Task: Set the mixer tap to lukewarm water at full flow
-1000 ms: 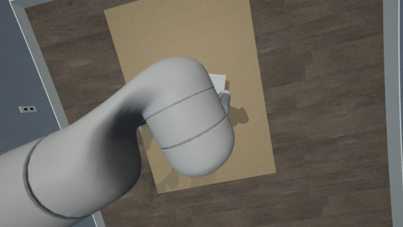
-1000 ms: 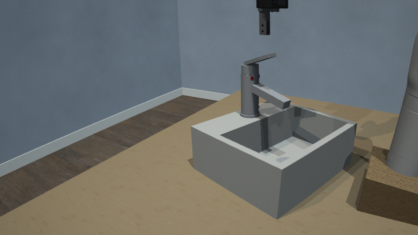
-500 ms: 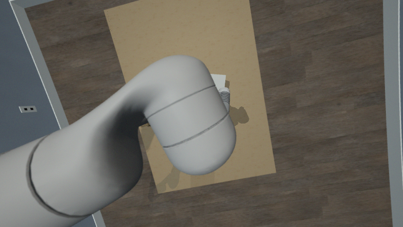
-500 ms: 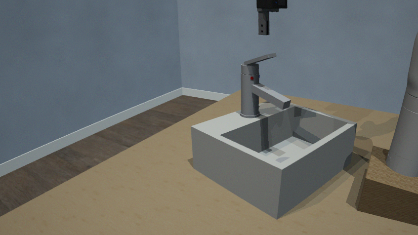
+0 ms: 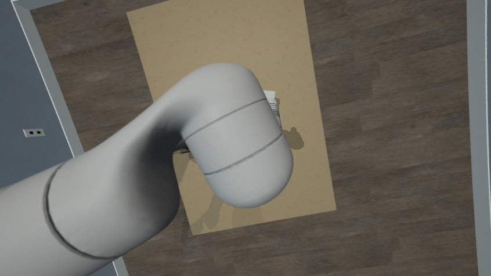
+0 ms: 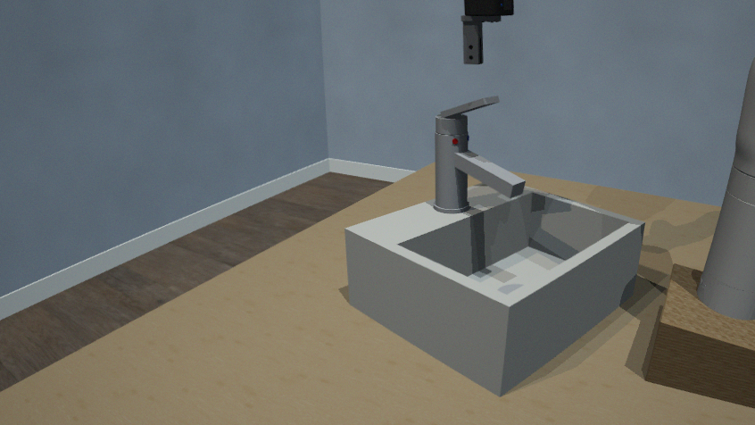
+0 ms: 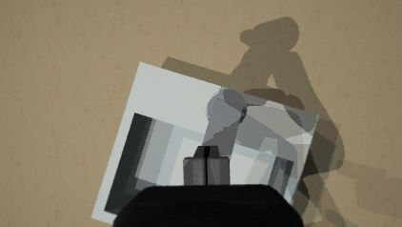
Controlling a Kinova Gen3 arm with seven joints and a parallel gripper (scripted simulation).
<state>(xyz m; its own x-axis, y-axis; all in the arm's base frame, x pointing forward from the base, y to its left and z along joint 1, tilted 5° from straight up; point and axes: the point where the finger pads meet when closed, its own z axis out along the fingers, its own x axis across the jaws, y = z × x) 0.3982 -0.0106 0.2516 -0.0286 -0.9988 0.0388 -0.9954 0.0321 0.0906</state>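
1. Mixer tap (image 6: pixel 450 177) (image 7: pixel 233 97) stands at the back rim of the sink (image 5: pixel 270 94) (image 6: pixel 422 295) (image 7: pixel 152 86), on the deck side; spout (image 6: pixel 491 171) reaches out over the basin.
2. My gripper (image 6: pixel 473 62) (image 7: pixel 208 159) is closed up narrow, fingers together, nothing between them. It hangs above the lever (image 6: pixel 472 106) (image 7: pixel 223 121), well apart from it, fingers down.
3. Lever reads as tilted up and roughly in line with the spout, not swung toward the red dot (image 6: pixel 454 141) (image 7: pixel 209 119) or the blue dot (image 6: pixel 468 137). Looks like lukewarm to me.
4. Step in hand, my judgement: lever work not yet begun; I'm just starting the approach to the lever.
5. Next move: go on to the lever and lift it: come in low under the free end with shut fingers and push straight up. Any side load could swing it off centre.
6. Can't confirm: how far that tilt is from full lift.
7. Top view is no help: my arm (image 5: pixel 233 130) (image 6: pixel 736 237) covers the tap and most of the sink.
8. Wrist view: lever and spout merge into one grey strip, shadows across it, my fingertips over its near end. Exterior crops my upper hand.
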